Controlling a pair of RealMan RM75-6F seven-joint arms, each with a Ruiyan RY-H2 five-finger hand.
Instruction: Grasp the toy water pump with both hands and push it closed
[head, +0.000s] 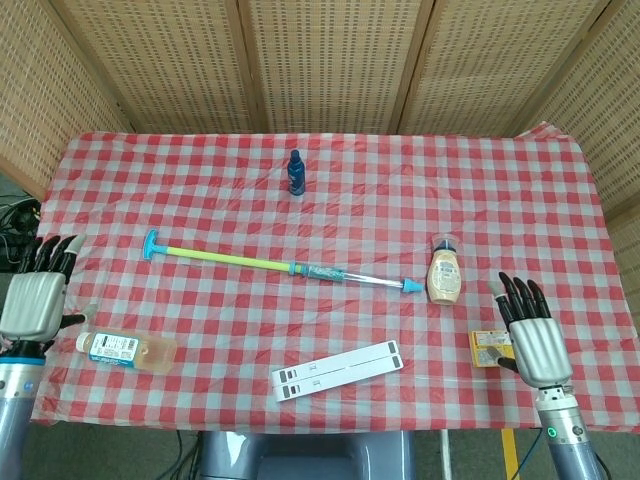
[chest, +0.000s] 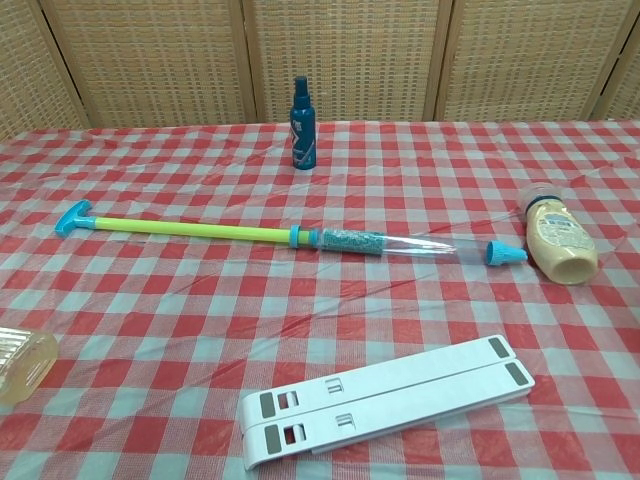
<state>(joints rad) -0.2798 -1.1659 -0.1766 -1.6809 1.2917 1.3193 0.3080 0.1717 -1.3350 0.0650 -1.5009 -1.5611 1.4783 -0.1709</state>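
— In the middle of the table, the toy water pump (head: 277, 264) lies fully pulled out, its yellow rod long, the blue handle to the left.

— So nothing is done yet?

— I judge no. The left hand (head: 36, 300) and right hand (head: 531, 335) are both empty, fingers spread, at the table edges, well apart from it.

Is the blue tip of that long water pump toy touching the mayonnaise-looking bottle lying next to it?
Apart. In the chest view, a strip of checked cloth shows plainly between the pump's blue tip and the squeeze bottle.
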